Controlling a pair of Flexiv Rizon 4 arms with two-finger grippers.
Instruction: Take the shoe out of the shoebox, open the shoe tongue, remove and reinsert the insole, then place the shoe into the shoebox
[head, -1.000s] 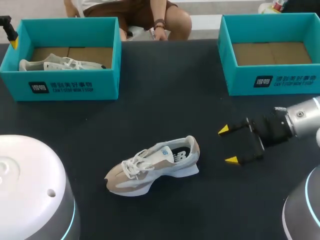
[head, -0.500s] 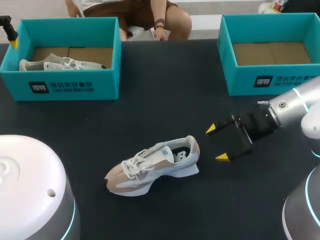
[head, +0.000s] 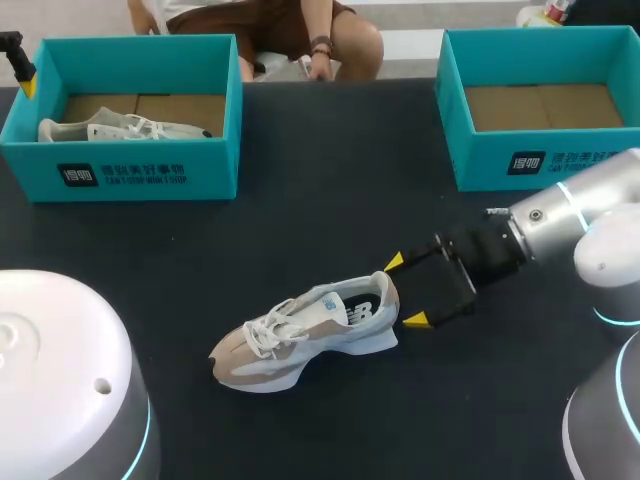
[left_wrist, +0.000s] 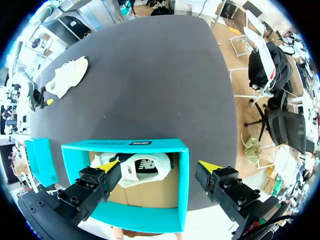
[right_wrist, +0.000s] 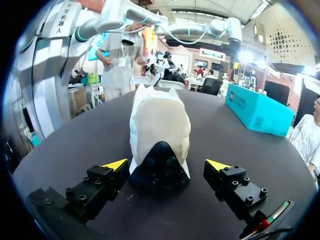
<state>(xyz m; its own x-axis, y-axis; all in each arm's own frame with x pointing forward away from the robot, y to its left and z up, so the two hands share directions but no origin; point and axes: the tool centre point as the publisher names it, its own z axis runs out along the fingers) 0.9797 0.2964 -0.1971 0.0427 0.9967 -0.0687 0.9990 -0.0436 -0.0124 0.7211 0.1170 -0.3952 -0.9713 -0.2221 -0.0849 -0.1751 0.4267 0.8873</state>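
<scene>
- Black print was seen on the front wall of each box, and a logo on the insole and tongue of the shoe (head: 305, 330).
- Two teal boxes were counted: the left shoebox (head: 130, 175) with a second shoe (head: 120, 128) inside, and the right shoebox (head: 545, 160).
- The shoe lay on the dark tabletop (head: 330, 180), well apart from both boxes.
- The right hand (head: 404, 291) was spread beside the heel, not touching it.
- The left hand (left_wrist: 159, 166) was spread above the left shoebox.

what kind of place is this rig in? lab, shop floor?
Most likely a robot test bench in a lab: a dark table, two teal shoeboxes, a loose sneaker, and the right arm with open jaws at its heel.
</scene>
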